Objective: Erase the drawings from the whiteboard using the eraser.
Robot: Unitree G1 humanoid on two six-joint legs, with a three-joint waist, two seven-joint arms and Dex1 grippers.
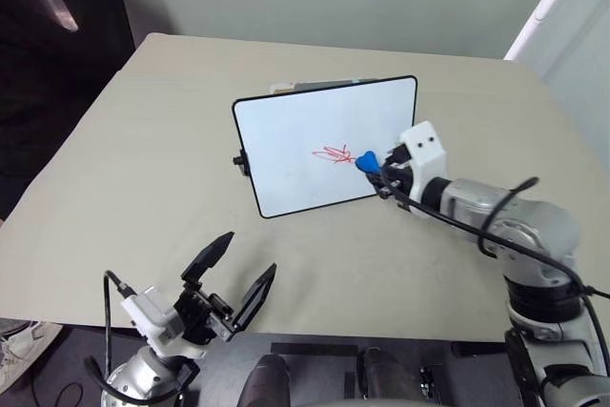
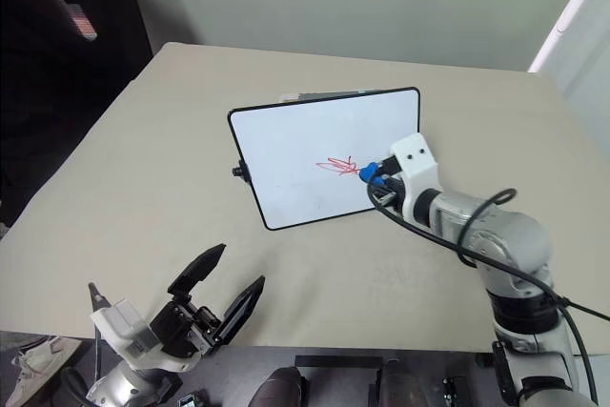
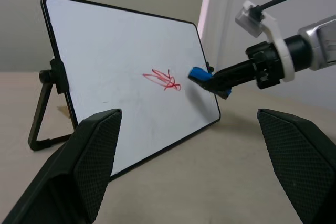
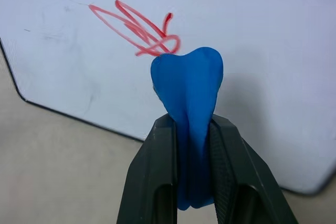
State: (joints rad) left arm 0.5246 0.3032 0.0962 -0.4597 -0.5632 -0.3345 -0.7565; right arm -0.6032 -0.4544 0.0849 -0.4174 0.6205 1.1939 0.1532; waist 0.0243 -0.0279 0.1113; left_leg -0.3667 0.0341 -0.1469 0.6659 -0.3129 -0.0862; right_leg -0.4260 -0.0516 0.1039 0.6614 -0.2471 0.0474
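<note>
The whiteboard (image 1: 305,140) stands tilted on the tan table, propped on a black stand. The drawings (image 1: 334,153) are a small red scribble near the board's middle. My right gripper (image 1: 379,172) is shut on the blue eraser (image 1: 367,160), whose tip sits at the right end of the scribble, at or just off the board surface. In the right wrist view the eraser (image 4: 188,93) bulges out between the two black fingers, right beside the red lines (image 4: 139,29). My left gripper (image 1: 238,274) hangs open near the table's front edge, far from the board.
The tan table (image 1: 124,159) spreads wide around the board. A dark chair (image 1: 48,35) stands at the far left. A white upright panel (image 1: 562,16) runs along the far right, and a thin flat object (image 1: 315,86) peeks out behind the board's top edge.
</note>
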